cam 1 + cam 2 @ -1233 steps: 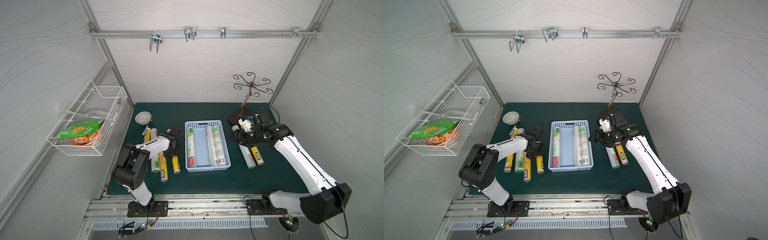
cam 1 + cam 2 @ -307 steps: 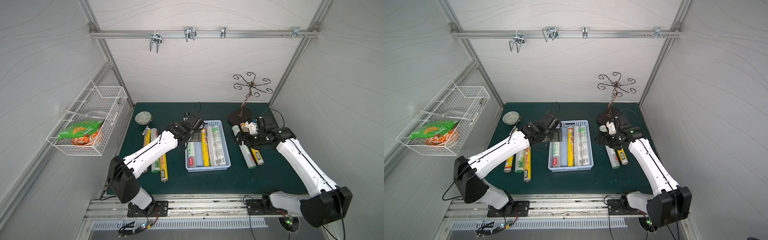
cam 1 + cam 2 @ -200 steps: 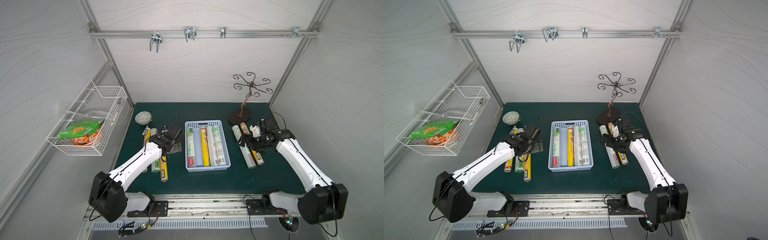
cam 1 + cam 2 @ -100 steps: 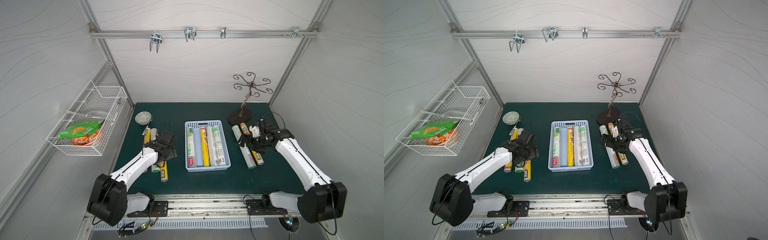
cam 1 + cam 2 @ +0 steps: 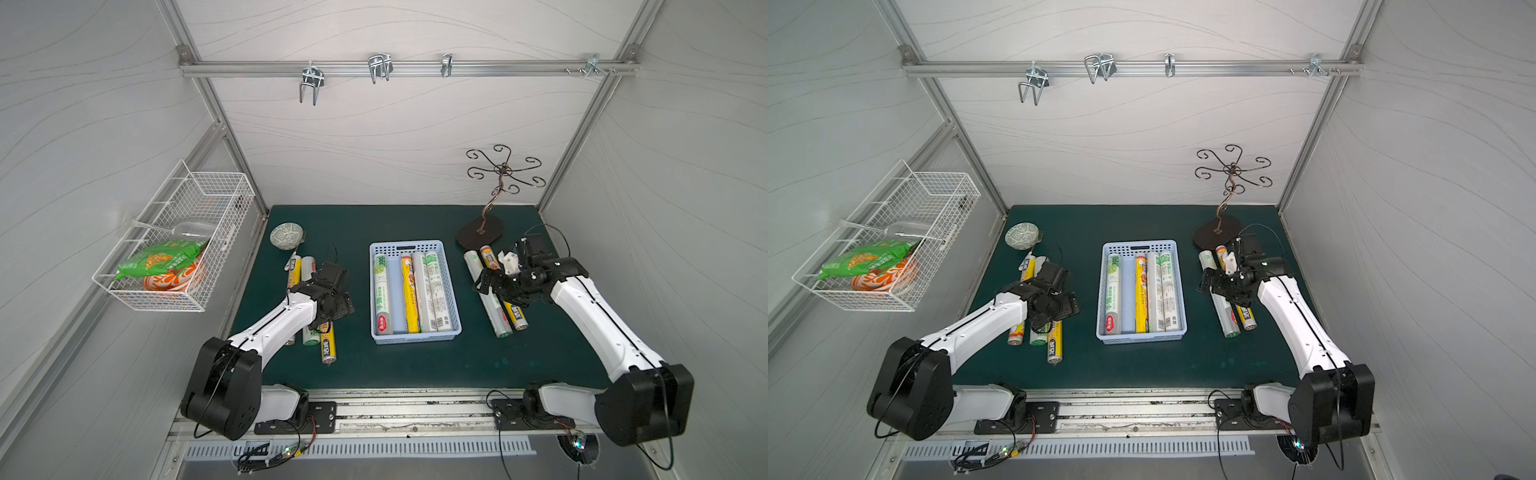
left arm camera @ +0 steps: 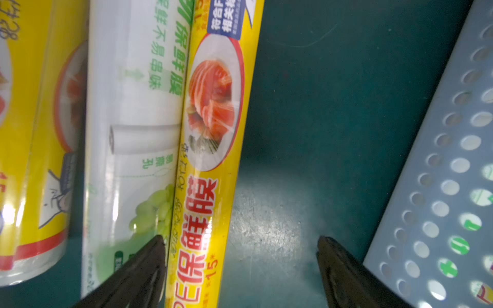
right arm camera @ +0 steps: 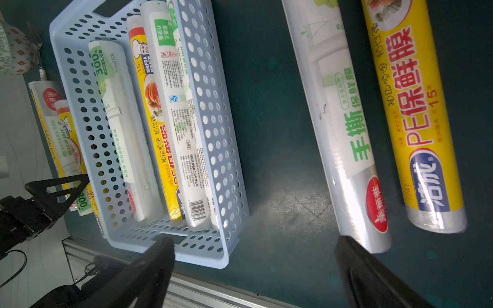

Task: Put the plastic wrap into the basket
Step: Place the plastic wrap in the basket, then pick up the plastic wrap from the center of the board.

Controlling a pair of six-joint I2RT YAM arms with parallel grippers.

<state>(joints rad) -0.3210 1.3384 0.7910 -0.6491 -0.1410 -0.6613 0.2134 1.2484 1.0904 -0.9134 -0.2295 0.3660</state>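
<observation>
The light blue basket [image 5: 371, 291] [image 5: 1101, 291] stands mid-table and holds several plastic wrap rolls: a white-green one [image 5: 382, 291], a yellow one [image 5: 409, 295] and two white ones. Three rolls lie to its left. My left gripper [image 5: 337, 305] [image 6: 240, 240] hangs open low over them, astride the yellow roll [image 6: 213, 160] next to the white roll [image 6: 133, 106]. To the basket's right lie a clear roll [image 7: 341, 120] and a yellow roll [image 7: 416, 120]. My right gripper [image 5: 496, 286] [image 7: 254, 240] hovers open above them with nothing held between its fingers.
A white wire basket [image 5: 174, 249] with snack bags hangs on the left wall. A patterned bowl [image 5: 286, 236] sits at the back left, and a dark metal hook stand [image 5: 482, 232] at the back right. The basket wall [image 6: 440, 173] runs close beside my left gripper.
My left arm has drawn back from the basket to the rolls on the left and now hangs low over them. A yellow roll now lies in the basket. The right gripper has moved lower and a little sideways.
</observation>
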